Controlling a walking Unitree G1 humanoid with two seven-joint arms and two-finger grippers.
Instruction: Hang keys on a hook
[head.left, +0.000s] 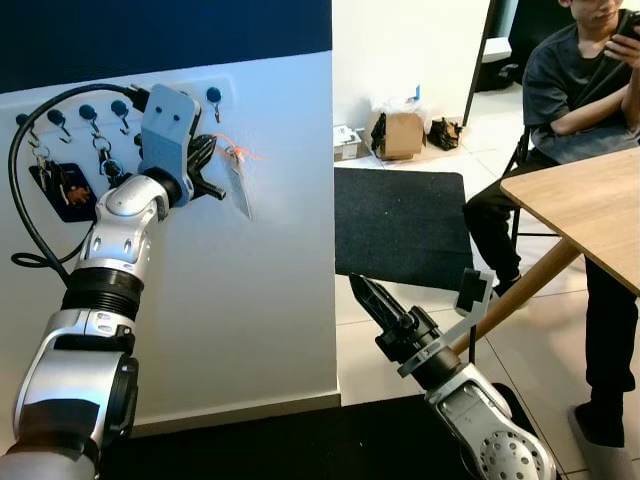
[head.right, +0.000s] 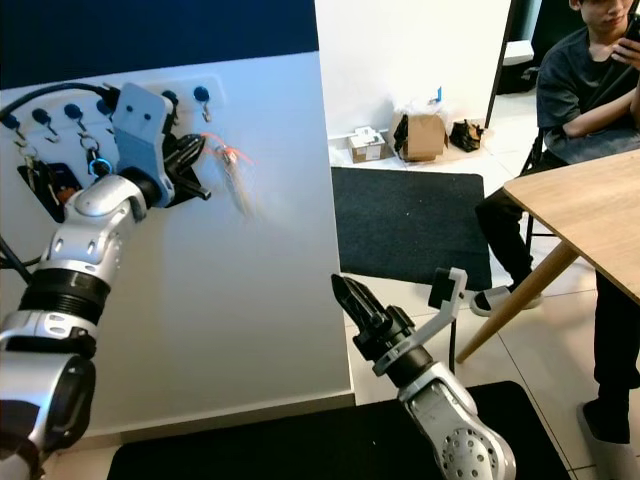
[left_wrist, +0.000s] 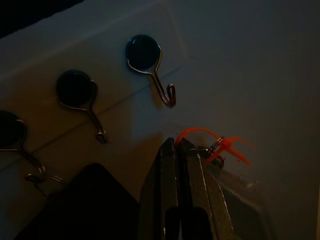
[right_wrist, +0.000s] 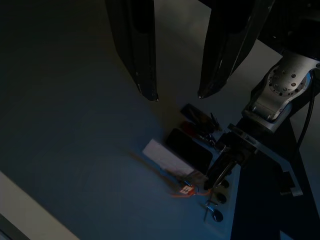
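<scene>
While a row of dark round-based hooks (head.left: 88, 115) runs along the white wall (head.left: 250, 300), some at the far left already carrying key bunches (head.left: 60, 182), the left end effector (head.left: 212, 170) is raised against that wall with its fingers pressed together, pinching the keys (head.left: 237, 175) by an orange loop; a pale tag dangles below. In the left wrist view the loop sits just below and beside the rightmost hook (left_wrist: 150, 67), not on it. Farther right, the right end effector (head.left: 372, 298) hangs low above a dark floor mat (head.left: 400, 225), its fingers spread apart. At the far right, a person (head.left: 580, 90) sits by a wooden counter (head.left: 590, 215).
</scene>
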